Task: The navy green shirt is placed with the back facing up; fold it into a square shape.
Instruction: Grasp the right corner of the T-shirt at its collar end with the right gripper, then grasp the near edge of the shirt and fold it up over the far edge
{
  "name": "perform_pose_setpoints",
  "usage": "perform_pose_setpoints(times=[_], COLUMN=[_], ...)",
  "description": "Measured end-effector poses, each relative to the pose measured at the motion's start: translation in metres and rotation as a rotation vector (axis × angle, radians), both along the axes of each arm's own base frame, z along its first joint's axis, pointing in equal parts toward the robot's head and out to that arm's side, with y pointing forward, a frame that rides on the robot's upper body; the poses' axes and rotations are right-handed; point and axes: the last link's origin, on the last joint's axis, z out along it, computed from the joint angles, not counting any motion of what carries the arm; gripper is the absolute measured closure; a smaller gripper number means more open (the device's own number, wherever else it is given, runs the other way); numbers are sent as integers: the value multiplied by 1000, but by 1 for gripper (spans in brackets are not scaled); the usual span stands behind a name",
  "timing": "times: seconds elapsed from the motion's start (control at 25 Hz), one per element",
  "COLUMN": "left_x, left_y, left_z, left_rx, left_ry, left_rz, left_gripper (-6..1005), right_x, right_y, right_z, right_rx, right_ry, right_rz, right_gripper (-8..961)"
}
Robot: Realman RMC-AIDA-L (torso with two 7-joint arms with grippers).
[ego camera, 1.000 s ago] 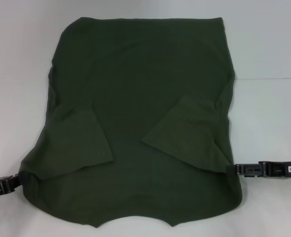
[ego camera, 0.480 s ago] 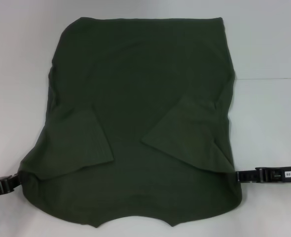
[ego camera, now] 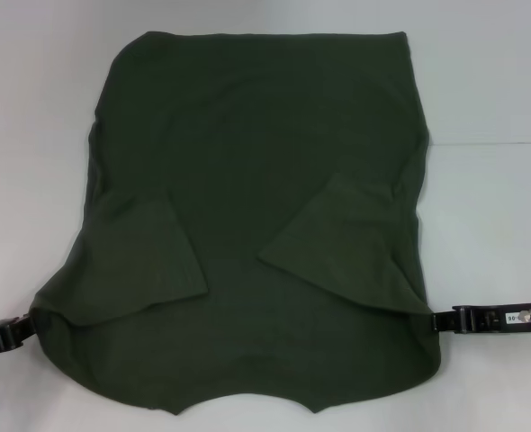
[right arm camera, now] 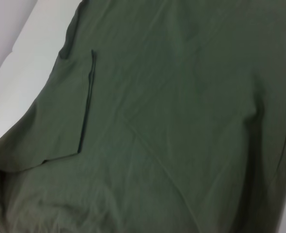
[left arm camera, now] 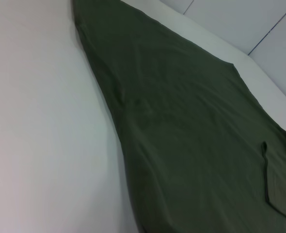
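The navy green shirt (ego camera: 256, 225) lies flat on the white table (ego camera: 490, 81), filling the centre of the head view from the upper middle down to the bottom edge, where the collar cut-out shows at the lower centre. Both short sleeves are already folded inward onto the body: the left sleeve (ego camera: 153, 261) sits at the lower left of centre, the right sleeve (ego camera: 346, 247) at the lower right of centre. Compared with one second earlier, the right tool (ego camera: 445, 319) has drawn outward toward the right frame edge and now is at the shirt's lower right edge; the left tool (ego camera: 18, 328) has shifted slightly outward and remains at the lower left corner of the fabric. The shirt outline itself is unchanged. This indicates that the sleeve-fold step is complete and both arms are at the edges of the shirt; the lengthwise fold that would bring the shirt to a square shape is judged to be still outstanding. Neither wrist view shows its own fingers; each shows only green fabric and table. Whether either tool is wide or narrow cannot be told.
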Motion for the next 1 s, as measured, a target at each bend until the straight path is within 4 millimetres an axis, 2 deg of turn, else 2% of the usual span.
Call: perform_pose_setpoints(times=[0.24,0.44,0.56,0.76,1.0], left_x=[1,10,17,16,17], left_y=[1,2,2,0,-8], left_z=[1,1,3,12,13], left_rx=[3,-2,1,37,40], left_ry=[-8,-54,-90,-130,-189], left_rz=[-2,-37,-66,-56,-56], left_gripper=[971,970,970,971,970], right_x=[5,16,25,40,48], right_y=[-9,-23,-33,-50,-66], right_z=[2,7,13,25,33], right_rx=[5,31,61,126,158], right_ry=[17,62,90,138,176], right_rz=[3,0,-14,-36,-37], right_gripper=[861,908,908,907,908])
